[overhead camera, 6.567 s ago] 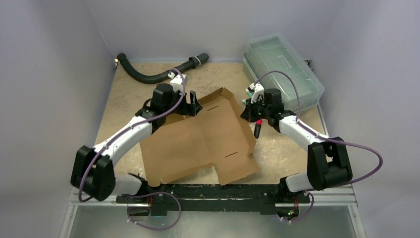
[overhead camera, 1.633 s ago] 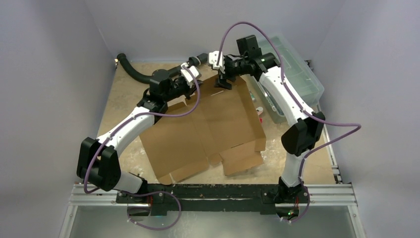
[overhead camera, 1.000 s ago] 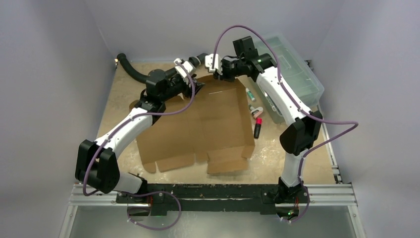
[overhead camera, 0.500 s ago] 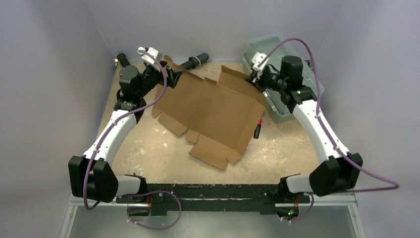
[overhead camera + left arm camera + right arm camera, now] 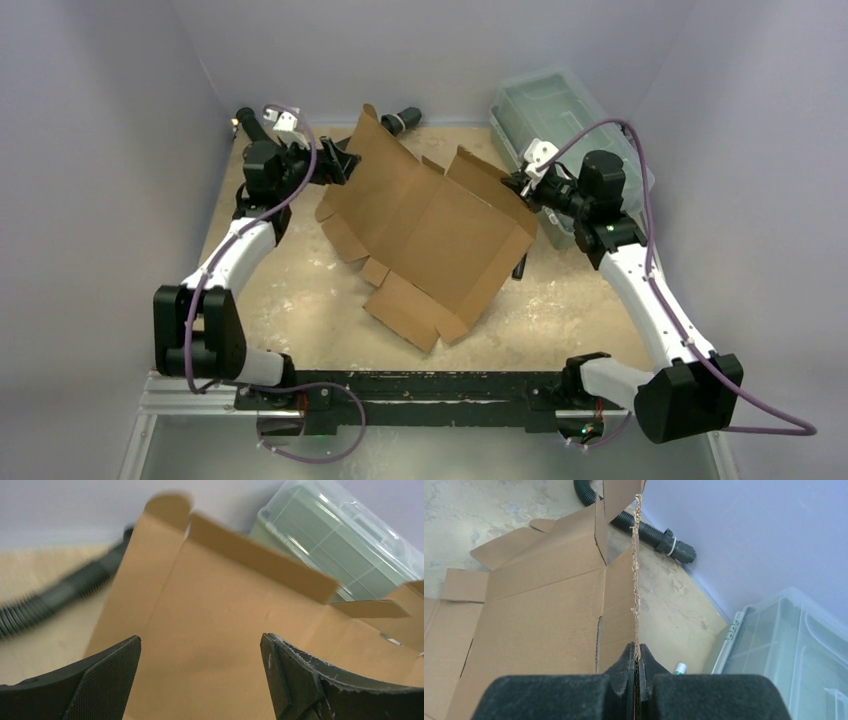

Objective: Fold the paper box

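Right hand astride paper box edge

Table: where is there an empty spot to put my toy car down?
Bare table lies near the front left, between the left arm, the paper box and the base rail. Another patch sits front right, between box and right arm. The back is crowded: hose, bin, raised cardboard.

Far right corner of my feed has a clear greenish plastic lidded bin sitting on the beige speckled tabletop. A black ribbed hose lies along the back wall.
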